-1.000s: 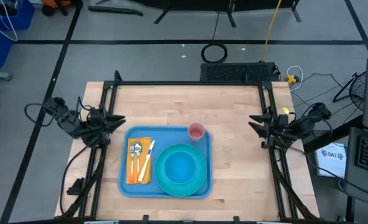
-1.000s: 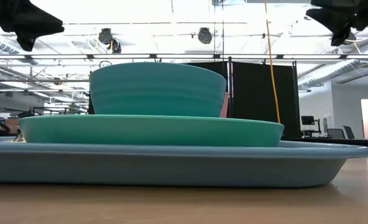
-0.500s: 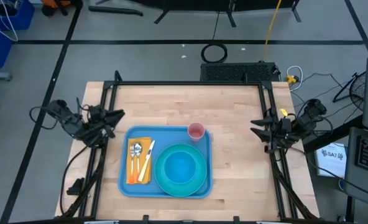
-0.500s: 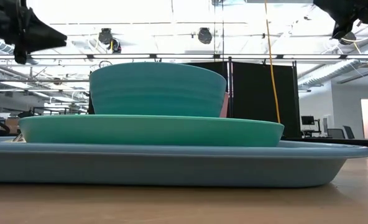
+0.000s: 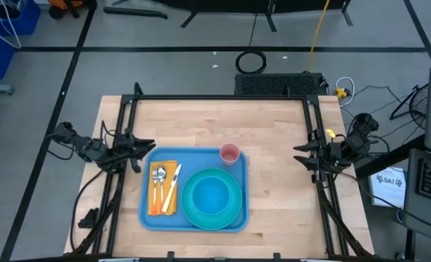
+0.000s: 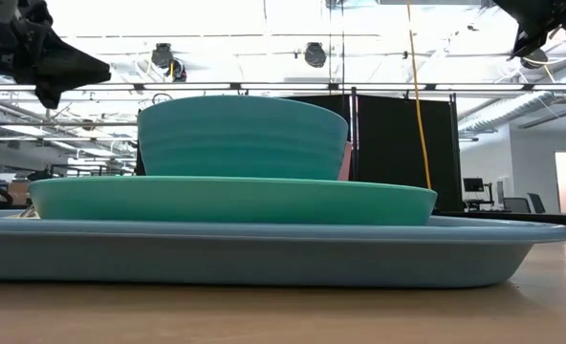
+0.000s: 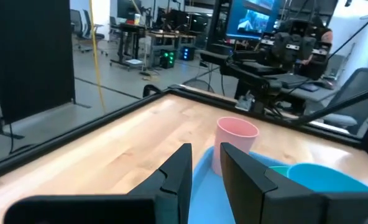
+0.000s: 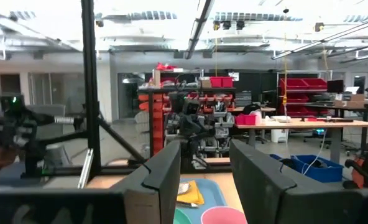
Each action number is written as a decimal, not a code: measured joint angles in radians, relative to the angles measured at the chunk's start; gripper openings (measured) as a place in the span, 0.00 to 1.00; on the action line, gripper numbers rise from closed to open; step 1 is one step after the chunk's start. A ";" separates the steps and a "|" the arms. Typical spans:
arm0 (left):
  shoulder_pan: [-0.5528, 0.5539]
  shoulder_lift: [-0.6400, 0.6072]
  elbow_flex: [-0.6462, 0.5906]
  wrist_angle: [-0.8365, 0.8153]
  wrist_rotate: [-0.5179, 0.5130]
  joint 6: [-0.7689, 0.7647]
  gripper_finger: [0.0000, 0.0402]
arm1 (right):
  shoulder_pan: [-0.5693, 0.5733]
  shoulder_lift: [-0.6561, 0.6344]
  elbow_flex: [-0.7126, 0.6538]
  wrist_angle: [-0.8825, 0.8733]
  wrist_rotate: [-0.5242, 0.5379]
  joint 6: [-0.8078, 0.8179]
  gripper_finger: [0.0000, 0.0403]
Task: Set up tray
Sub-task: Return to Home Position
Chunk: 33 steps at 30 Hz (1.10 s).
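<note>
The blue tray (image 5: 145,212) lies on the wooden table, toward its near side. On the tray rest a turquoise plate (image 5: 234,211) with a bowl (image 5: 212,196) on it, a pink cup (image 5: 230,153) at the far edge, and an orange-yellow napkin (image 5: 164,171) with cutlery (image 5: 159,188) on top. My left gripper (image 5: 151,148) hovers level well above the tray's far left corner, open and holding nothing; its wrist view looks past the fingers at the cup (image 7: 237,140). My right gripper (image 5: 297,153) is open in the air at the table's right side.
A black frame (image 5: 223,97) borders the table's far and side edges. Bare wood (image 5: 281,204) lies between the tray and the right arm, and more (image 5: 215,120) beyond the tray toward the far edge.
My left gripper has come down and swung toward the tray's far left corner, staying level and open. My right gripper has swung a little toward the table's near edge without changing its opening. The tray and the things on it have not moved.
</note>
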 joint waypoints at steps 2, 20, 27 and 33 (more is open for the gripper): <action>0.051 0.000 0.000 -0.001 0.045 0.016 0.22 | 0.005 0.000 0.000 -0.010 0.004 -0.017 0.32; 0.568 0.004 -0.151 0.211 0.752 0.046 0.22 | 0.003 0.003 -0.059 -0.127 -0.028 0.187 0.32; 0.730 0.010 -0.154 0.203 0.884 0.054 0.22 | -0.041 0.010 -0.196 0.034 -0.026 0.216 0.32; 0.825 0.024 -0.155 0.215 0.982 0.027 0.22 | -0.144 0.031 -0.198 -0.034 -0.152 0.271 0.32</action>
